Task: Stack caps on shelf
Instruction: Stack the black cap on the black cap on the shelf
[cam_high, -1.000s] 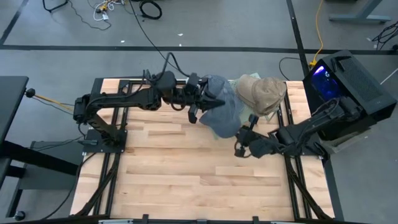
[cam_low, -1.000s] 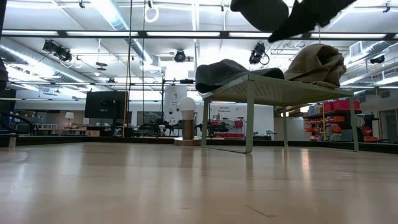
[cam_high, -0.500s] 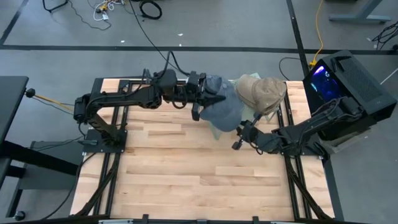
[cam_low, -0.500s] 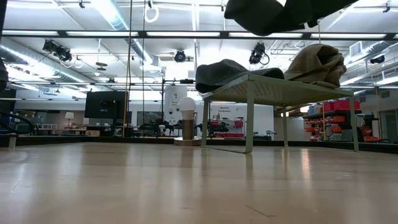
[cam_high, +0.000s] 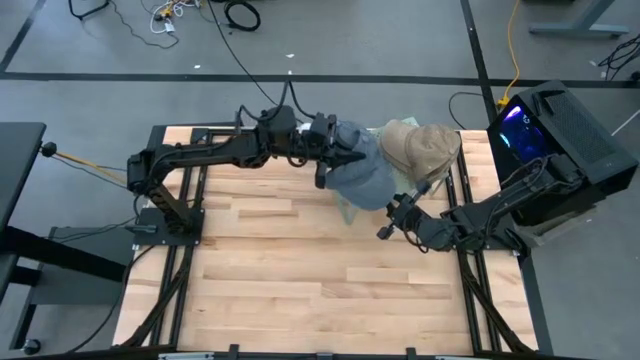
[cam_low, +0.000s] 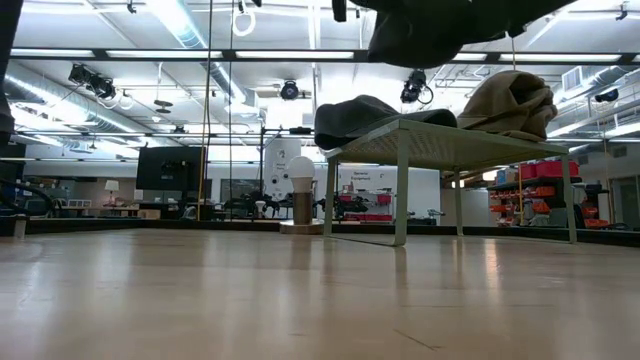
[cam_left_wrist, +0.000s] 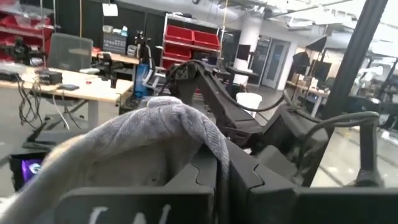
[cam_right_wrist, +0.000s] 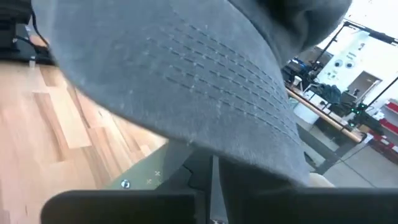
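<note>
A blue-grey cap (cam_high: 362, 176) is held above the green shelf (cam_low: 440, 140) beside the tan caps (cam_high: 420, 148), pinched by the left gripper (cam_high: 335, 162); its brim is pinched by the right gripper (cam_high: 388, 218).

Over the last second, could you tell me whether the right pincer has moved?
Yes. In the high view the right pincer has shifted toward the shelf and its tan caps.
</note>
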